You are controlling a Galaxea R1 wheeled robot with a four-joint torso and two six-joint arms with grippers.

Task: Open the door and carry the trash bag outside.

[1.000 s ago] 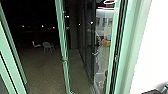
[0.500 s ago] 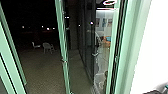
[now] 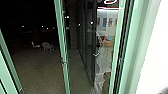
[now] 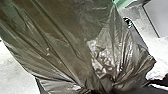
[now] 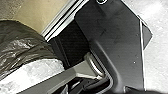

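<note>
Head view: green-framed door [image 3: 62, 45], chairs [image 3: 47, 46] beyond.

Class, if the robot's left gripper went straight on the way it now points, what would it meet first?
Probably the trash bag, whose dark, creased plastic spreads over much of the left wrist view; its distance is unclear.

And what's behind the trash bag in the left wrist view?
Past the edges of the bag, pale floor shows, with a bit of what looks like green frame. Whatever lies directly behind the dark film is covered; I can't tell.
</note>
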